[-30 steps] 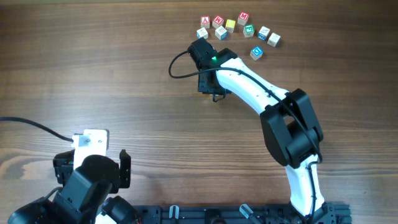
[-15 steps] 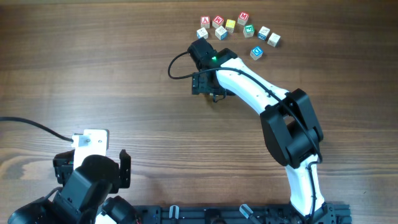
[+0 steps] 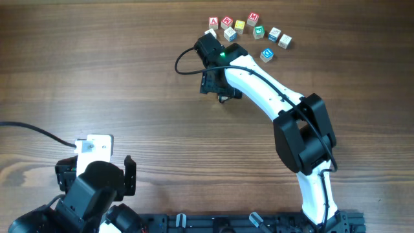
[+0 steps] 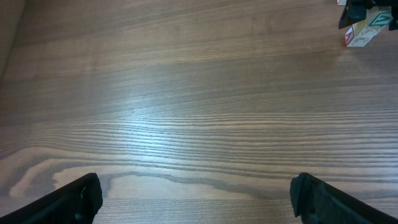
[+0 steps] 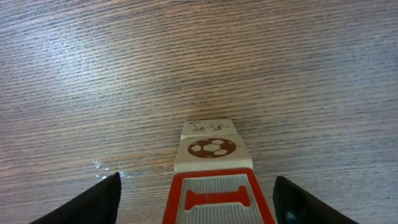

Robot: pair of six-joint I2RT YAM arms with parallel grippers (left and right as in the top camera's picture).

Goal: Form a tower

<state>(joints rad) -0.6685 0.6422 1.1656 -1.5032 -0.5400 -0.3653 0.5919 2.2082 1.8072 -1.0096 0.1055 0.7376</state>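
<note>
Tower, 2 cubes by the faces showing, stands on the wood-grain table between the spread fingers of the right end effector; neither touches it, so it stands unsupported. Left end effector gapes wide, parked well apart. Loose cubes lie nearby. Room unseen.

Wood-grain table, slightly glossy, tower seemingly painted wood

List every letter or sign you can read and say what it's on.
"I", red: top face of the tower.
"A", red: left-end loose cube.
"M", red: farthest loose cube.
Football picture, no text: side face of the tower.
The scribble below it and the marks on the other cubes are too small to read.
</note>
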